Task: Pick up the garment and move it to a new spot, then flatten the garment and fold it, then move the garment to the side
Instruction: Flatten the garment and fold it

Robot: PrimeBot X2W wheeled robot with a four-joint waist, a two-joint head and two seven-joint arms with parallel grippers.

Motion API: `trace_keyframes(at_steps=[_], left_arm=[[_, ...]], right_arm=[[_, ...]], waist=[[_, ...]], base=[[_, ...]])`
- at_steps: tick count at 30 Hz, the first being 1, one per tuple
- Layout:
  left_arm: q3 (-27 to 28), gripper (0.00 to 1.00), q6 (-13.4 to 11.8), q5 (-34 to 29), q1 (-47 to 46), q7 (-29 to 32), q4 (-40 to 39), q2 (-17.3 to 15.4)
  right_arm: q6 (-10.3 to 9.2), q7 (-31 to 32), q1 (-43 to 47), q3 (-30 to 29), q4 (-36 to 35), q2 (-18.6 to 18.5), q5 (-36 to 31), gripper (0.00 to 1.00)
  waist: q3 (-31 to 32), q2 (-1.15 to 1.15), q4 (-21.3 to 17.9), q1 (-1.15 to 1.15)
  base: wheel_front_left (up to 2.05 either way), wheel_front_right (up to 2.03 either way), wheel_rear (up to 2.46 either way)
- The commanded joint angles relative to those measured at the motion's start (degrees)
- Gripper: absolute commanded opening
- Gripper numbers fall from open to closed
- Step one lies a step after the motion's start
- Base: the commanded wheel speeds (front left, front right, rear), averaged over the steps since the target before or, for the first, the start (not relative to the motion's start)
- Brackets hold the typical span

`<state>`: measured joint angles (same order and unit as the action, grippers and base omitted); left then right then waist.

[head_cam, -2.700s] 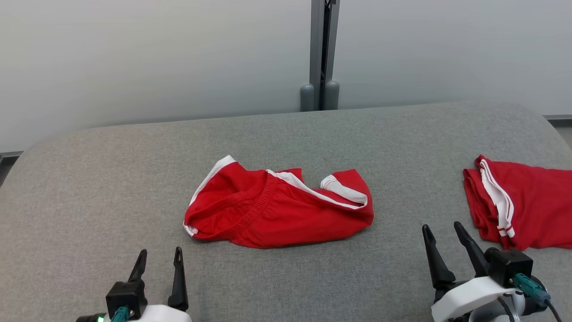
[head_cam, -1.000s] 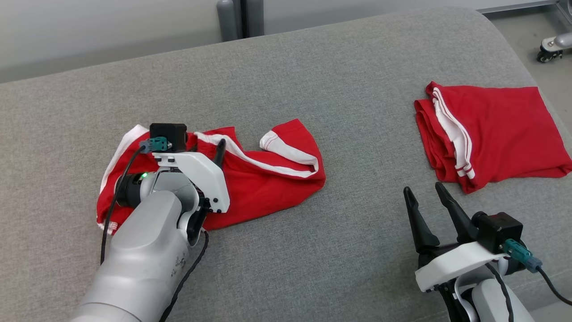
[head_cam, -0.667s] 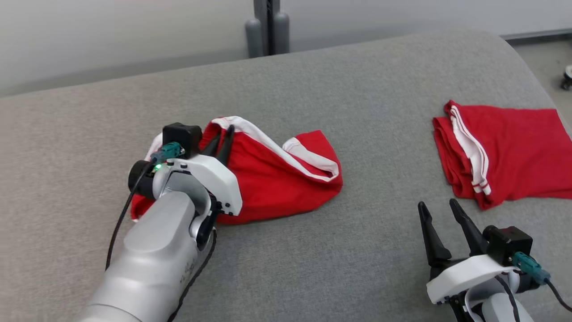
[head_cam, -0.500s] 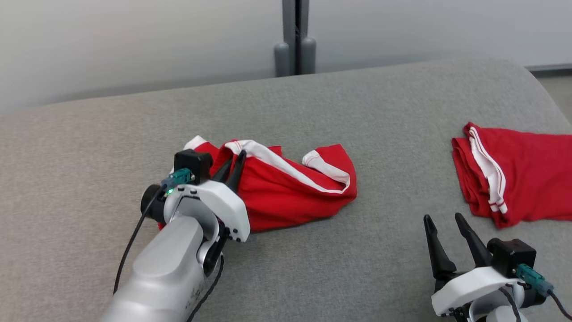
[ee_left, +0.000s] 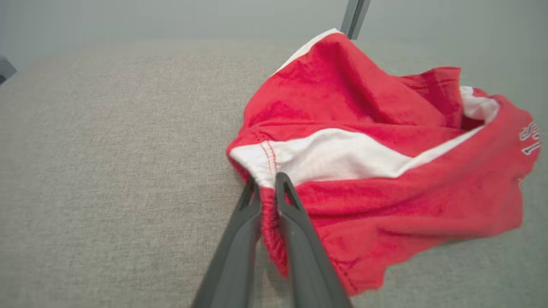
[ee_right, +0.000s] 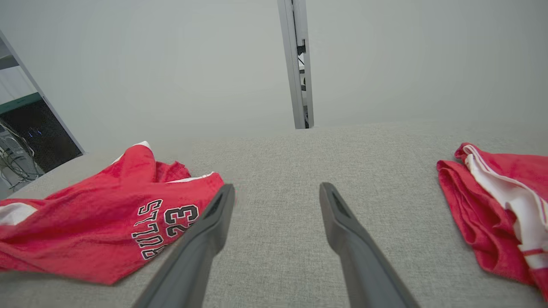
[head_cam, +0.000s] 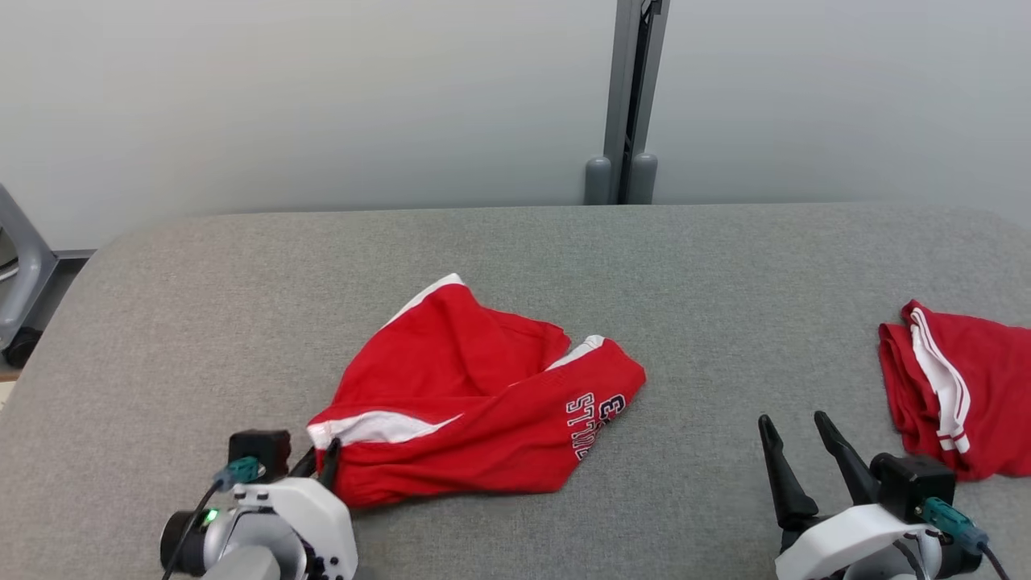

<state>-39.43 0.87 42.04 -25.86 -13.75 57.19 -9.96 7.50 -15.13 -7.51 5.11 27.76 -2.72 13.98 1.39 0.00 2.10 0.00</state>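
1. the garment (head_cam: 475, 403), a pair of red shorts with white side panels, lies crumpled near the middle of the grey padded surface (head_cam: 242, 306), toward the robot's left.
2. the left gripper (head_cam: 320, 453) sits at the garment's near left corner, in the lower left of the head view.
3. in the left wrist view its 2 dark fingers (ee_left: 239, 239) are almost pressed together, pinching the gathered red elastic edge just below the white panel (ee_left: 325, 156).
4. from that pinched corner the cloth spreads away and to the right, bunched into loose folds; 1 white-edged corner points toward the far side of the surface.
5. the right wrist view shows printed lettering (ee_right: 165, 224) on the garment, reading "bulls 23".
6. the right gripper (head_cam: 792, 419) is at the lower right of the head view, its 2 fingers spread wide with nothing between them and only bare grey surface ahead.
7. it is well apart from the garment.
8. a folded red garment (head_cam: 966, 387) with white stripes lies at the right edge of the surface, near the right gripper but not touching it.
9. beyond the surface a grey post (head_cam: 628, 97) stands against a pale wall (head_cam: 322, 97).
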Motion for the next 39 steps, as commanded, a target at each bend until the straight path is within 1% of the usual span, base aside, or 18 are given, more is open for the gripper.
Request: trace_keyframes(at_steps=[1, 2, 5, 8, 12, 14, 19, 22, 24, 25, 29, 36, 39], left_arm=[[0.92, 1.0, -1.19, 0.61, 1.26, -0.48, 0.81, -0.19], [0.92, 1.0, -1.19, 0.61, 1.26, -0.48, 0.81, -0.19], [2.25, 1.0, -2.79, 1.3, 2.73, -1.05, 2.18, -0.08], [4.01, 1.0, -5.15, 1.55, 3.43, -1.44, 2.32, 0.31], [6.65, 1.0, -8.2, -1.03, 4.45, -1.5, -2.27, 0.3], [7.96, 1.0, -9.34, -2.72, 5.51, -1.46, -5.23, 0.56], [11.08, 1.0, -10.63, -6.66, 6.95, -1.48, -11.17, 0.77], [12.85, 1.0, -11.06, -9.39, 7.44, -1.49, -14.43, 1.21], [13.72, 1.0, -10.77, -10.94, 7.79, -1.48, -15.85, 1.72], [14.17, 1.0, -10.66, -11.77, 7.7, -1.48, -16.54, 1.97], [15.47, 1.0, -9.4, -13.65, 7.82, -1.48, -17.15, 3.17], [17.22, 1.0, -7.71, -16.05, 7.22, -1.5, -16.28, 4.79], [18.05, 1.0, -7.13, -16.89, 6.78, -1.49, -16.25, 5.36]], right_arm=[[-0.02, 0.0, 0.5, -0.04, 0.14, -0.39, -0.46, 1.0], [-0.02, 0.0, 0.5, -0.04, 0.14, -0.39, -0.46, 1.0], [-0.02, 0.0, 0.05, 0.26, 0.26, -0.36, -0.9, 1.0], [-0.02, 0.0, -0.28, 0.25, 0.25, -0.37, -1.02, 1.0], [-0.02, 0.0, -1.6, 1.25, 0.45, -0.39, -1.16, 1.0], [-0.02, 0.0, -2.84, 1.8, 0.84, -0.33, -1.38, 1.0], [-0.02, 0.0, -8.63, 3.82, 3.69, -0.37, -2.65, 1.0], [-0.02, 0.26, -13.32, 4.2, 8.87, -0.4, -1.16, 1.0], [-0.02, 1.65, -16.88, 4.95, 12.64, -0.43, 0.3, 1.0], [-0.02, 2.35, -18.77, 5.87, 14.22, -1.22, 0.13, 1.0], [-0.02, 5.63, -24.11, 7.67, 20.09, -2.76, 3.51, 1.0], [-0.02, 11.97, -30.16, 12.0, 26.99, -5.79, 9.67, 1.0], [-0.02, 13.63, -31.74, 14.23, 29.03, -7.19, 10.74, 1.0]], waist=[[-0.35, 0.0, -0.74, 0.0], [-0.35, 0.0, -0.74, 0.0], [-0.71, 0.0, -1.57, 0.0], [-1.02, 0.0, -1.83, 0.0], [-1.51, 0.0, -0.85, 0.0], [-1.77, 0.0, 0.14, 0.0], [-3.34, 0.0, 3.4, 0.0], [-4.54, 0.0, 5.79, 0.0], [-5.29, 0.0, 7.24, 0.0], [-5.72, 0.0, 8.05, 0.0], [-7.35, 0.0, 10.78, 0.0], [-9.77, 0.0, 13.93, 0.0], [-10.84, 0.0, 14.77, 0.0]], base=[[0.0, 0.0, 0.0], [0.0, 0.0, 0.0], [0.0, 0.0, 0.0], [0.0, 0.0, 0.0], [0.0, 0.0, 0.0], [0.0, 0.0, 0.0], [0.0, 0.0, 0.0], [0.0, 0.0, 0.0], [0.0, 0.0, 0.0], [0.0, 0.0, 0.0], [0.0, 0.0, 0.0], [0.0, 0.0, 0.0], [0.0, 0.0, 0.0]])
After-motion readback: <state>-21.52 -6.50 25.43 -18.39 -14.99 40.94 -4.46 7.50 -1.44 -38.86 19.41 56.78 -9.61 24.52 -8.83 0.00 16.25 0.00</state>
